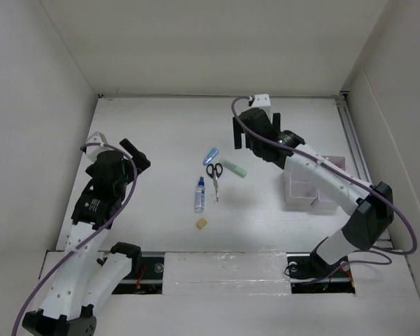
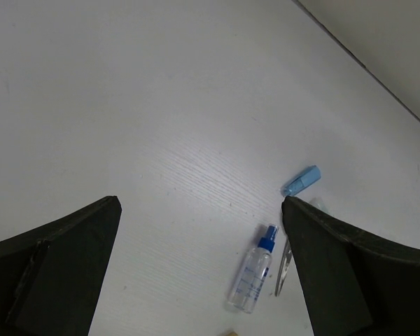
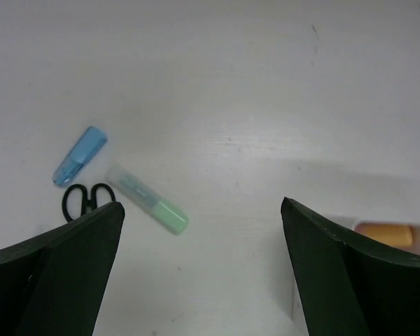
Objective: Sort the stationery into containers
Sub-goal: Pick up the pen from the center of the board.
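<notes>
Five pieces of stationery lie loose around the middle of the tabletop [image 1: 161, 126], so I judge the sort to be barely begun. From the overhead view I count a blue marker [image 1: 211, 155], black-handled scissors [image 1: 214, 175] just nearer than it, and a green marker [image 1: 235, 169] just to the right of the scissors. A spray bottle [image 1: 199, 195] lies toward the near edge, and a small yellow eraser [image 1: 202, 224] lies nearest me. None of them touches a bin.

The bins [image 1: 301, 205] sit clustered by the right edge. Through the right wrist camera I can make out an orange marker [image 3: 383, 234] lying inside one of them, which I count as the one item done. The overhead view shows a faint pink tint in the cluster, but I cannot tell what else is in there, if anything.

My right pincer [image 3: 201, 204] hangs wide and empty between the bins and the loose items, looking down on the green marker, the blue marker and the scissor handles. My left pincer [image 2: 200, 201] is also wide and empty, raised over the left part of the tabletop, well apart from the bottle it has in view. Everything in the middle is left to sort.
</notes>
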Controlling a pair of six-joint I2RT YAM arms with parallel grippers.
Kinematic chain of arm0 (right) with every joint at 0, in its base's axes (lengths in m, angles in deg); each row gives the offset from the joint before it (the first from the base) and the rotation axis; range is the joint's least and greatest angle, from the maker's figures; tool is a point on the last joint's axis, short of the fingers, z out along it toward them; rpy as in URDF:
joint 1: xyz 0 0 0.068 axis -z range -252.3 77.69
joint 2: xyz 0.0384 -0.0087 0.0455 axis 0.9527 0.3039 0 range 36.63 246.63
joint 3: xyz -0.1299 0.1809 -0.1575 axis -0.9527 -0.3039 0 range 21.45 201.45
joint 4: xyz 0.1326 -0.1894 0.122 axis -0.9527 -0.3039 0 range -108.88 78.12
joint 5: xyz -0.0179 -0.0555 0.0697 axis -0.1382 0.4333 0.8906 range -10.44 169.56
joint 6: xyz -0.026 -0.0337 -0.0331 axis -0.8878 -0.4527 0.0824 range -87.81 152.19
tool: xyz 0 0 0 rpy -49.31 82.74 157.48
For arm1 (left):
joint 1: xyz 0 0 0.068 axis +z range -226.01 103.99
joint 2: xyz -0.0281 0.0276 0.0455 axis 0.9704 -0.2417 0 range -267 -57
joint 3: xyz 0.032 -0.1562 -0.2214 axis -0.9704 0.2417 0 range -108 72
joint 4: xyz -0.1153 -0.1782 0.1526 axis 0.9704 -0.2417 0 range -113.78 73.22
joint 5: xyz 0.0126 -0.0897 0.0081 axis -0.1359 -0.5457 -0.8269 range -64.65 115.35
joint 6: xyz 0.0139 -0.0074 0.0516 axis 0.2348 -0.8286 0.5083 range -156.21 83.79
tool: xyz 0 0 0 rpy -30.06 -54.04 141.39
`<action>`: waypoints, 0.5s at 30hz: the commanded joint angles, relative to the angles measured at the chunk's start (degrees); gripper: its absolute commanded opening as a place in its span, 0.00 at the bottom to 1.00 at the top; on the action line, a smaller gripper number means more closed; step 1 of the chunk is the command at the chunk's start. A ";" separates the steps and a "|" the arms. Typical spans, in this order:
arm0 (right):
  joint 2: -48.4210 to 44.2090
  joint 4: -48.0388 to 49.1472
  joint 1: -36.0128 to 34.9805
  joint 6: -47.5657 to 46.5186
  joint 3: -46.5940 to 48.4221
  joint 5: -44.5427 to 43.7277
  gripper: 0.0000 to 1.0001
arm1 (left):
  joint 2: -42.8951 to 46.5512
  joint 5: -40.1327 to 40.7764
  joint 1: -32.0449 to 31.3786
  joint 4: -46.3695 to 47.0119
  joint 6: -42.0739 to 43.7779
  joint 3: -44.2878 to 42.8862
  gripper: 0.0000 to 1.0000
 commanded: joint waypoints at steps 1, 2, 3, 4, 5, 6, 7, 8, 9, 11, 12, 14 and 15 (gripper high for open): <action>7.79 6.34 1.58 -16.15 7.31 21.70 1.00 | 1.37 2.11 -0.26 0.27 -0.80 -1.51 1.00; 9.75 5.01 1.59 -17.57 8.90 21.71 1.00 | 0.59 2.11 -0.26 0.79 -0.80 -1.51 1.00; 11.51 3.09 1.59 -19.15 11.35 22.58 0.99 | -0.20 1.24 -0.26 0.79 -0.19 -1.51 1.00; 12.92 2.54 1.59 -20.91 11.90 23.72 0.99 | -0.21 0.62 -0.26 0.79 -0.18 -1.51 1.00; 14.76 2.54 2.37 -23.79 11.90 25.30 0.97 | -0.91 0.62 -0.26 0.79 -0.18 -1.51 1.00; 15.30 1.32 3.34 -24.95 11.90 29.40 0.95 | -0.91 0.62 -0.26 0.79 -0.18 -1.51 1.00; 15.31 1.31 3.87 -26.27 11.90 32.14 0.95 | -0.91 0.62 -0.26 0.79 -0.18 -1.51 1.00; 15.31 1.31 3.87 -29.07 10.86 34.43 0.95 | -0.91 -0.08 -0.26 0.79 0.43 -1.51 1.00; 15.31 2.61 4.57 -30.14 9.98 37.06 0.95 | -0.91 -0.78 -0.26 1.40 0.43 -1.51 1.00; 16.00 2.02 5.10 -32.08 9.18 38.66 0.95 | -0.91 -1.49 -0.26 1.93 1.05 -1.51 1.00; 16.53 1.49 5.10 -32.87 9.18 39.54 0.95 | -1.44 -1.49 -0.26 1.94 1.05 -1.51 1.00; 18.72 0.44 5.10 -35.14 9.18 41.30 0.95 | -1.96 -3.07 -0.26 2.55 1.66 -1.51 1.00; 19.26 0.43 5.10 -35.68 9.18 42.26 0.95 | -1.97 -3.08 -0.26 2.55 2.27 -1.51 1.00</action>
